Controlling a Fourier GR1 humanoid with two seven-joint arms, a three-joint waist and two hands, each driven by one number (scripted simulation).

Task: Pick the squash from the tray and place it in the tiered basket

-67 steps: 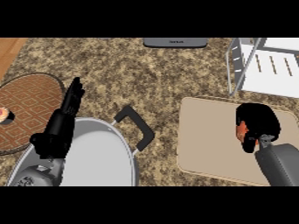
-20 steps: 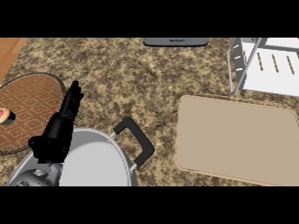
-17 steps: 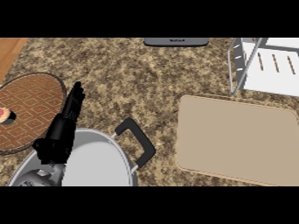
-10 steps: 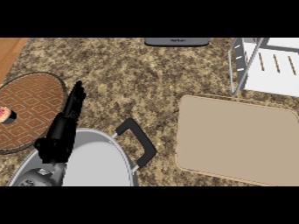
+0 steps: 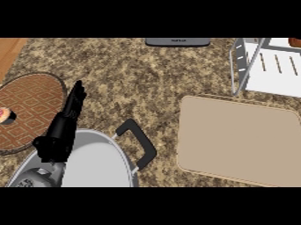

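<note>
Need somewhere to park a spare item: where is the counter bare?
The tray is bare. Open counter runs between the mat and the basket, above the pot. Crowded lower left: the left hand sits over the pot beside the mat, which holds a cupcake.

Cupcake [image 5: 2, 116] on round woven mat [image 5: 36, 94]; grey pot [image 5: 100, 161], black handle [image 5: 139, 143], nearby.

No text, number or sign can be read; the dark grey slab [image 5: 177, 42] at the far edge of the counter [image 5: 133, 74] bears a small pale marking, too small to make out.
</note>
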